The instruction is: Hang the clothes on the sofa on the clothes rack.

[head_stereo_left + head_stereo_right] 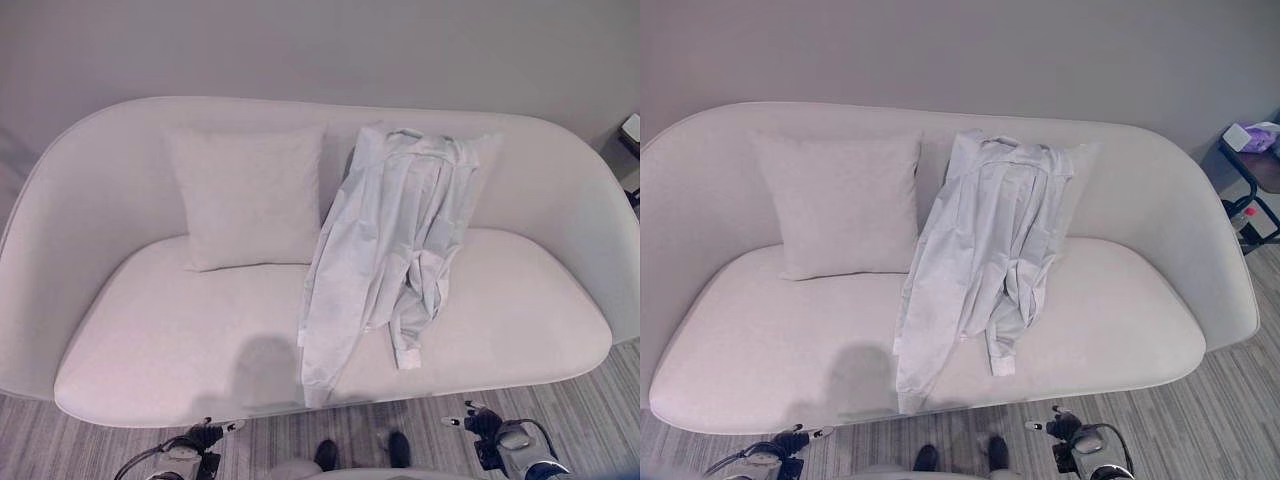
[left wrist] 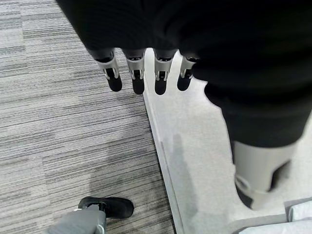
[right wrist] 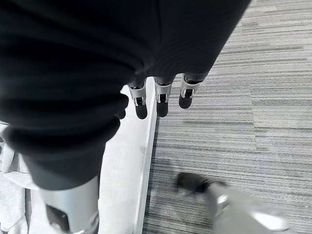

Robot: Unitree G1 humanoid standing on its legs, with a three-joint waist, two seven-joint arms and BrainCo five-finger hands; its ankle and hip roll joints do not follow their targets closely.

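A pale blue shirt lies crumpled on the white sofa, right of its middle. Its collar lies on a cushion against the backrest, and one sleeve trails down to the seat's front edge. My left hand hangs low in front of the sofa's front edge, left of the shirt. In the left wrist view its fingers are straight and hold nothing. My right hand hangs low as well, right of the shirt, its fingers straight and empty. Both hands are apart from the shirt.
A white square cushion leans on the backrest left of the shirt. A dark side table with a box on it stands past the sofa's right end. Grey striped carpet runs in front of the sofa.
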